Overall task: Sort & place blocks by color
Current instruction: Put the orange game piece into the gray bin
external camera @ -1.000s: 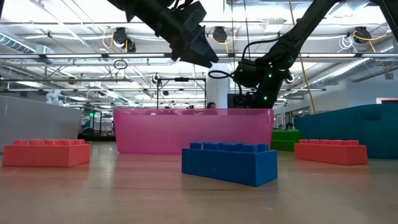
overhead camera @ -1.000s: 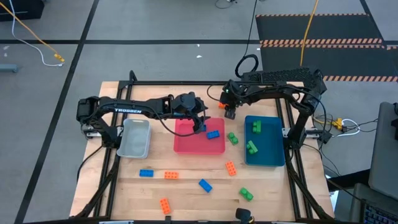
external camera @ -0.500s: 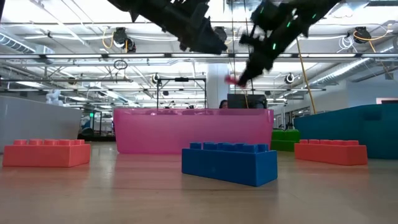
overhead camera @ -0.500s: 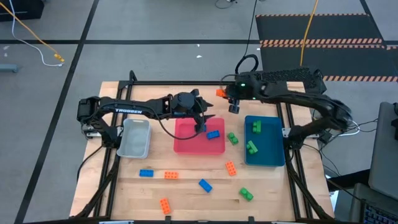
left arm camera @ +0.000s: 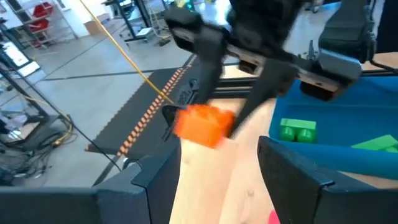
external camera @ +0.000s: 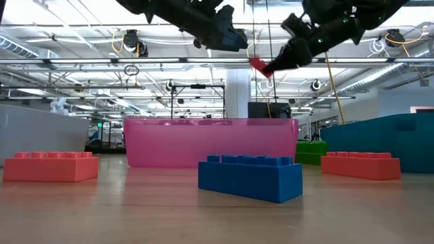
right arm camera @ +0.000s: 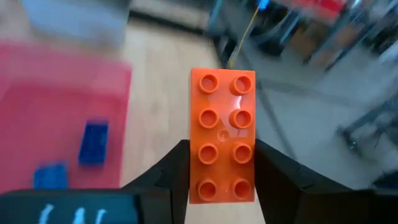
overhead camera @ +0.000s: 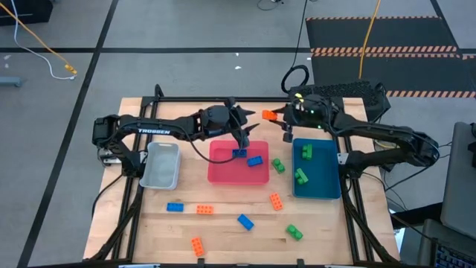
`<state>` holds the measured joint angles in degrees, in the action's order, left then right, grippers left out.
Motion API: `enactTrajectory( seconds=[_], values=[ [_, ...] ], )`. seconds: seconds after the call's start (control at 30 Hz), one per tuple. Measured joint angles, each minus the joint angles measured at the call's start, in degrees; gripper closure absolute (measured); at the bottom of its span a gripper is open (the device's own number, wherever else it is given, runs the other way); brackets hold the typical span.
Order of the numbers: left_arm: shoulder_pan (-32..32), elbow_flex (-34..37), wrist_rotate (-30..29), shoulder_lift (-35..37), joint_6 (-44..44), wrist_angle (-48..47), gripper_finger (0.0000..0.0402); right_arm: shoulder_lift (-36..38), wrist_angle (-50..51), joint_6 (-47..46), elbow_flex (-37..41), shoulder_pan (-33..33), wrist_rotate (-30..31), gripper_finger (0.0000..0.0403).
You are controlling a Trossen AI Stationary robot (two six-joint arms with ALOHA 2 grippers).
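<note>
An orange block [right arm camera: 222, 143] hangs high over the table's far side, with my right gripper [overhead camera: 277, 117] shut on it; the low view shows it as the orange block [external camera: 258, 66]. My left gripper [overhead camera: 242, 136] hovers open and holding nothing over the far rim of the pink tray [overhead camera: 223, 173]. Two blue blocks [overhead camera: 239, 153] [overhead camera: 256, 160] lie flat in that tray. Green blocks [overhead camera: 306, 152] [overhead camera: 301, 176] lie in the teal tray [overhead camera: 324, 186]. Several loose blocks lie on the wood, among them a blue block [overhead camera: 245, 221], an orange block [overhead camera: 276, 201] and a green block [overhead camera: 278, 165]. My right gripper pinches the orange block's two long sides [right arm camera: 194, 177] between its two fingers [right arm camera: 273, 177], at the end nearest the wrist. The fingers lie almost level and point toward the table's left. The block juts out past the fingertips, studs toward the wrist camera, lifted clear of table and trays.
A grey tray [overhead camera: 161, 165] stands left of the pink tray. More loose blocks lie near the front edge: blue block [overhead camera: 175, 207], orange blocks [overhead camera: 204, 210] [overhead camera: 197, 246], green block [overhead camera: 294, 232]. The two grippers are close together over the table's far middle.
My right gripper has risen from just above the table with the orange block, gone toward the far edge, and tipped from pointing down to nearly level. My left gripper has tipped upward over the pink tray's far rim.
</note>
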<state>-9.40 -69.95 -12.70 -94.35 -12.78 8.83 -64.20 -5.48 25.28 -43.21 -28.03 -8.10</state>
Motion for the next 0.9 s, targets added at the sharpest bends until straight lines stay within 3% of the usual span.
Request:
enactTrajectory(
  seconds=[0.17, 0.43, 0.53, 0.67, 0.9],
  values=[
    [0.67, 0.0, -0.01, -0.04, 2.88, -1.39, 0.0146, -0.18, -8.09, -4.38, 2.06, 0.37, -6.95, 0.0274],
    [0.86, 0.0, -1.25, -0.05, 6.54, -1.3, 0.0055, -0.13, -10.62, -4.4, 2.39, 4.32, -7.23, 0.0274],
    [1.06, 0.0, 0.89, -0.07, 7.06, -0.79, 0.0034, -0.09, -11.73, -3.32, 2.39, 5.36, -7.25, 0.0274],
    [2.25, 0.02, 2.8, -0.07, 7.07, 1.95, 0.0029, -0.12, -11.97, -3.28, 2.39, 5.79, -7.24, 0.0274],
    [3.14, 0.02, 6.16, -0.07, 7.28, 5.18, 0.0055, -2.38, -13.2, -3.13, 2.39, 5.9, -9.09, 0.0274]
  ],
)
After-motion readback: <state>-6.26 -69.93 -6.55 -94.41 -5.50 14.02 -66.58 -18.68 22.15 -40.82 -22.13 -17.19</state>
